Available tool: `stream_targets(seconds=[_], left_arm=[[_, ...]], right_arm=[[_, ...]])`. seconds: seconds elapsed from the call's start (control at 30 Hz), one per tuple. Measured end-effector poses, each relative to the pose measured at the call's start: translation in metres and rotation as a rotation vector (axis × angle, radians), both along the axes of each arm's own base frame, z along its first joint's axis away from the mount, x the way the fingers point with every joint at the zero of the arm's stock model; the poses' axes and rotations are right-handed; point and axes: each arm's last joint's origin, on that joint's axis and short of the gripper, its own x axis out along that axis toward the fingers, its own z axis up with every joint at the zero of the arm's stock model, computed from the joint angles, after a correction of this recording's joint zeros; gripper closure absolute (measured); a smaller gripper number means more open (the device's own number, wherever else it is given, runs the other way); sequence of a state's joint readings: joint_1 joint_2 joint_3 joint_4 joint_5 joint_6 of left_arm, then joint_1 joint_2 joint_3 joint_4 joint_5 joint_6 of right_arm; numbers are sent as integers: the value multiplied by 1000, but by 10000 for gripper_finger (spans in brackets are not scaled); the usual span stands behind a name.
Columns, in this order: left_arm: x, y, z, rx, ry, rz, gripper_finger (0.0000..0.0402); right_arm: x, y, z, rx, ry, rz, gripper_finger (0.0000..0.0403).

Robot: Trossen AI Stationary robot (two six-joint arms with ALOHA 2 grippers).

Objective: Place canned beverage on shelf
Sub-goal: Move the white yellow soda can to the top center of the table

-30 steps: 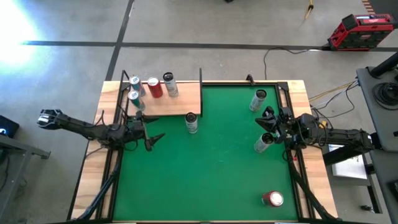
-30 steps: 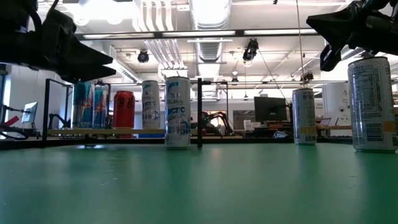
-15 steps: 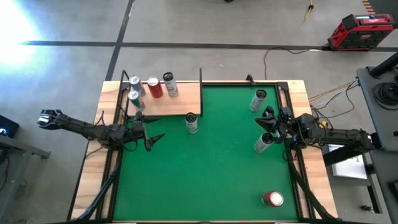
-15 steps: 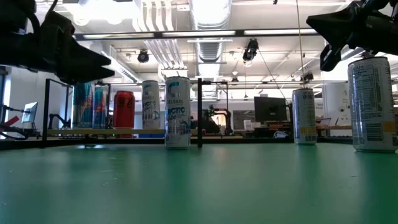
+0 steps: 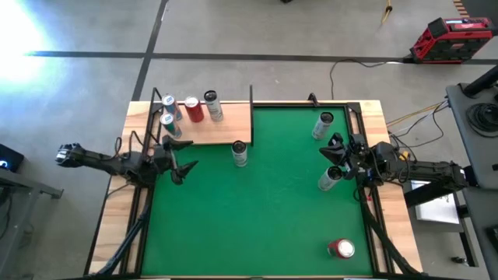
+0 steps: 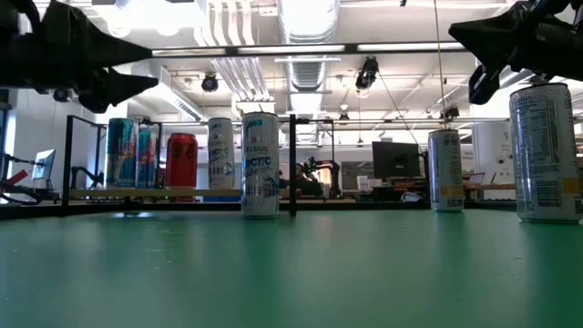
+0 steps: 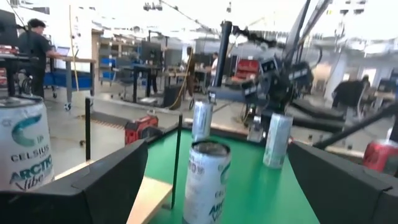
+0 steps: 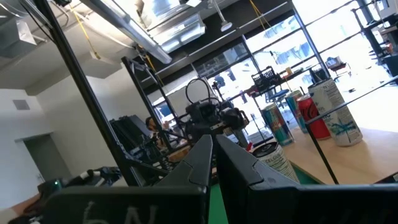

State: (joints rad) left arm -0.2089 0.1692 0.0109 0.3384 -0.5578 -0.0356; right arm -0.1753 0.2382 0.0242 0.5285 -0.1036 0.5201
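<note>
Left gripper (image 5: 180, 164), jaws spread, empty, left-centre of frame. Nearest can (image 5: 240, 153) stands on the mat just beside the shelf (image 5: 226, 124), upper left. Probably approach level, grip mid-body, lift over the rods. Right gripper (image 5: 334, 152) at right, jaws look clenched, empty.

A: State the support surface.
B: Light-wood tabletop (image 5: 393, 233); a green mat (image 5: 264, 210) covers most of it; the shelf (image 5: 222, 128) occupies the far left corner.
A: Items directly on the mat?
B: One upright can (image 5: 240, 153) just beside the shelf's near right corner; one upright can (image 5: 323, 124) at far right; one can (image 5: 329, 179) at mid right; one red can (image 5: 341, 248) standing upright, near right.
</note>
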Motion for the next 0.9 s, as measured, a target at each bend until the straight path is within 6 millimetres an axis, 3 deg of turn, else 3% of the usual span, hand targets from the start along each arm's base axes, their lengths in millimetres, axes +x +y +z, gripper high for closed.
stream_targets(seconds=[0.3,0.9], left_arm=[[-6,1,6,-16,-75,0,27],[-3,1,6,-8,-40,0,27]], right_arm=[[0,0,0,0,0,0,390],[0,0,0,-8,0,-2,390]])
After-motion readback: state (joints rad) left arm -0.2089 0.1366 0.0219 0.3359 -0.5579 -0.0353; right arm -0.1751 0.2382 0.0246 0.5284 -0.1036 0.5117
